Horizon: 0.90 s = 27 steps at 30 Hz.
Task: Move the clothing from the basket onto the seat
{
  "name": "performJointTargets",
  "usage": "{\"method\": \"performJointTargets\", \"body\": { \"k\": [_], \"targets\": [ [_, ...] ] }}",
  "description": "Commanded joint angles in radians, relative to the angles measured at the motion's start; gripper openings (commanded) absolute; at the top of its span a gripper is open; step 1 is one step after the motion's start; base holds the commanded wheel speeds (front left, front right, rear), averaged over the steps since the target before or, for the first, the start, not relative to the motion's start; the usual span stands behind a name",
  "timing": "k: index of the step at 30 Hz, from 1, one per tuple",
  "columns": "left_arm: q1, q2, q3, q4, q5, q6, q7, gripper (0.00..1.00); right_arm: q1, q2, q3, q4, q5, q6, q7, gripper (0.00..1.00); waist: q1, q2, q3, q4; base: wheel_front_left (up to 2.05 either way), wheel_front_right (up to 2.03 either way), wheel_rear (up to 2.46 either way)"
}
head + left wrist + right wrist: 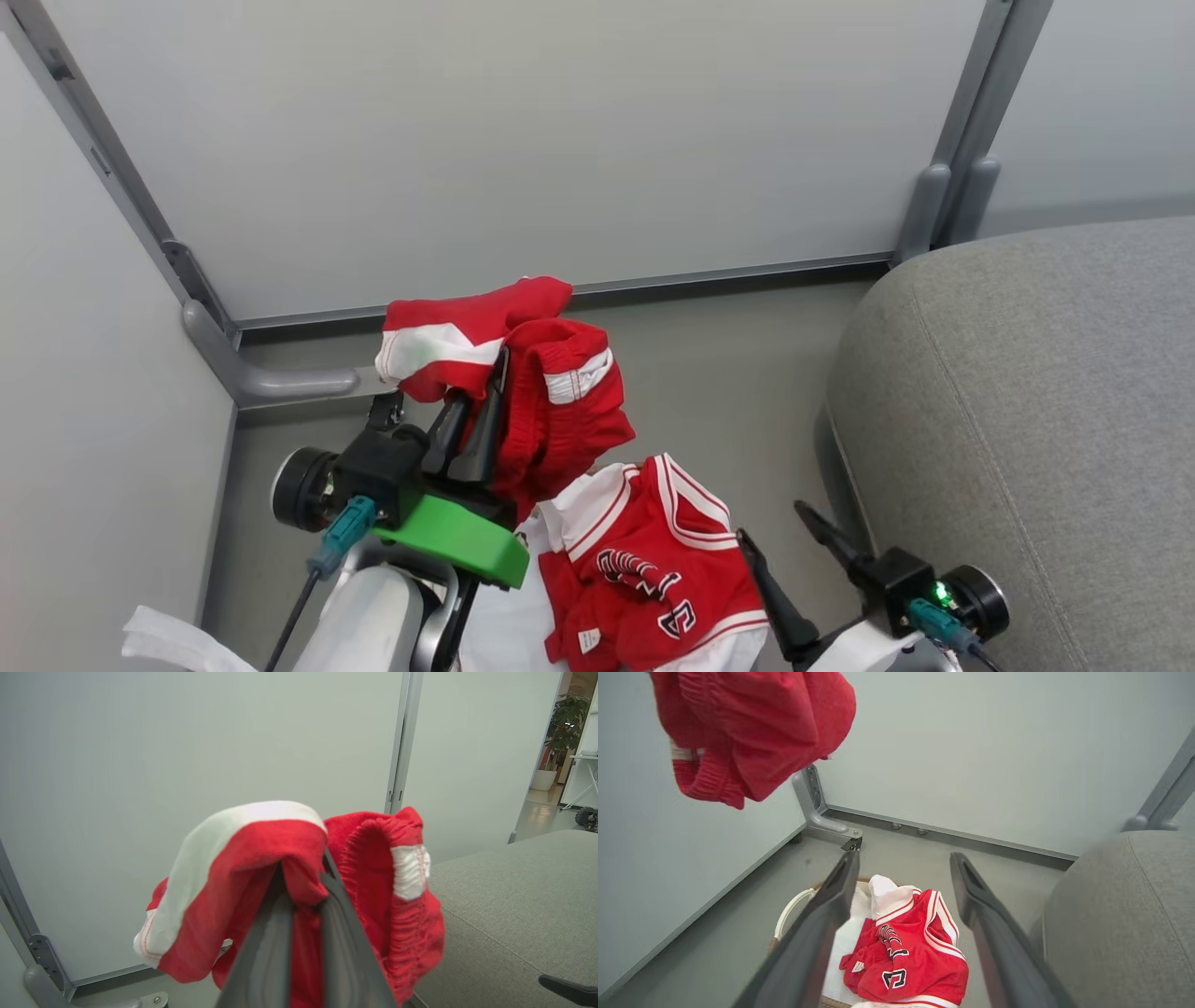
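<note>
The jersey [653, 569] is lying in the basket [786, 913], the seat [1027, 392] sitting right of it, the smaller piece [551, 392] hanging above.

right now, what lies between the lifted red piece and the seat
Bare grey floor separates the red piece from the seat, seen in the head view.

The clothing [555, 411] is matt ribbed cloth, the seat [1027, 392] seemingly coarse-woven.

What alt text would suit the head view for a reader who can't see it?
The left gripper holds red-and-white shorts aloft, above a red jersey with dark lettering. The right gripper is open at lower right, beside a grey sofa seat.
</note>
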Motion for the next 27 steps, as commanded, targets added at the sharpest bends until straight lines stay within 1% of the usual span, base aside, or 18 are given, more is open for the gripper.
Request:
{"method": "performJointTargets", "body": {
  "k": [1,6,9,11,17,20,24,25,26,27],
  "targets": [
    [0.009,-0.002,-0.002,-0.006,0.002,-0.002,-0.001,0.00,-0.020,-0.013,0.028,0.008,0.008,-0.001,-0.002,1.00,0.0001,0.0000,-0.003,0.010,0.00,0.00,0.00],
    [-0.002,-0.005,-0.025,-0.007,-0.007,-0.002,-0.001,0.00,-0.106,-0.027,0.166,0.029,0.048,-0.001,-0.002,1.00,0.0001,0.0000,0.001,0.031,0.00,0.00,0.00],
    [-0.008,-0.006,-0.040,-0.005,-0.013,-0.002,-0.001,0.00,-0.189,-0.038,0.266,0.057,0.093,-0.001,-0.002,1.00,0.0001,0.0000,0.006,0.045,0.00,0.00,0.00],
    [-0.010,-0.008,-0.052,-0.001,-0.017,-0.002,-0.001,0.00,-0.241,-0.041,0.315,0.072,0.115,-0.001,-0.002,1.00,0.0001,0.0000,0.009,0.053,0.00,0.00,0.00],
    [-0.025,-0.010,-0.090,0.008,-0.028,-0.002,-0.001,0.00,-0.348,-0.025,0.385,0.128,0.127,-0.001,-0.002,1.00,0.0001,0.0000,0.016,0.081,0.00,0.00,0.00],
    [-0.028,-0.011,-0.103,0.012,-0.032,-0.002,-0.001,0.00,-0.370,-0.016,0.404,0.167,0.133,-0.001,-0.002,1.00,0.0001,0.0000,0.017,0.092,0.00,0.00,0.00],
    [-0.034,-0.011,-0.115,0.019,-0.042,-0.002,-0.001,0.00,-0.382,-0.005,0.401,0.197,0.126,-0.001,-0.002,1.00,0.0001,0.0000,0.018,0.105,0.00,0.00,0.00],
    [-0.035,-0.012,-0.117,0.020,-0.044,-0.002,-0.001,0.00,-0.380,-0.005,0.398,0.204,0.124,-0.001,-0.002,0.83,0.0001,0.0000,0.018,0.107,0.00,0.00,0.00],
    [-0.035,-0.012,-0.117,0.020,-0.046,-0.002,-0.001,0.00,-0.378,-0.004,0.398,0.210,0.123,-0.001,-0.002,0.46,0.0001,0.0000,0.018,0.109,0.00,0.00,0.00],
    [-0.035,-0.012,-0.119,0.022,-0.047,-0.002,-0.001,0.00,-0.377,-0.002,0.400,0.215,0.121,-0.001,-0.002,0.25,0.0001,0.0000,0.018,0.111,0.00,0.00,0.00]
  ]
}}
